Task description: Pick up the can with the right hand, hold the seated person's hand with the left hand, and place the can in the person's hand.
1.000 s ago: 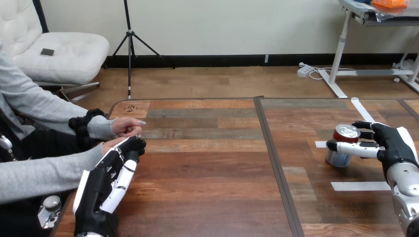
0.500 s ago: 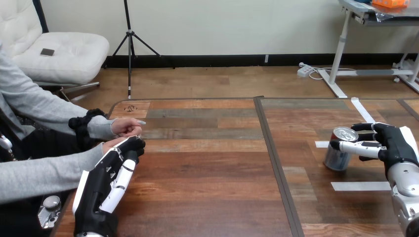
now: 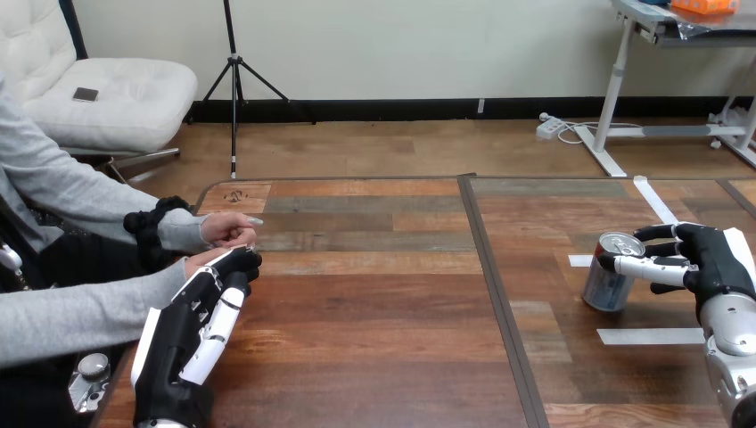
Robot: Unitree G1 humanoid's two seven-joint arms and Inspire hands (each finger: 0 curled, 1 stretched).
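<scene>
A silver can [image 3: 610, 283] stands tilted on the table's right half, its open top leaning toward my right hand [image 3: 710, 260]. That hand reaches in from the right and pinches the can's upper part, thumb on the near side and fingers [image 3: 640, 266] across the far side. At the left edge my left hand [image 3: 198, 325] stretches forward, its fingertips [image 3: 241, 261] curled over the person's nearer hand [image 3: 200, 262], which is mostly hidden behind them. The person's farther hand [image 3: 227, 229] rests just beyond, loosely closed and holding nothing.
White tape strips [image 3: 651, 335] lie on the wooden table [image 3: 383, 303] near the can. A dark seam [image 3: 499, 303] runs front to back down the table's middle. The person's grey sleeves [image 3: 80, 312] come in along the left edge.
The can has tipped and slid slightly left and nearer within my right hand's fingers, which have closed a little. My left hand and the person's hands have stayed put.
</scene>
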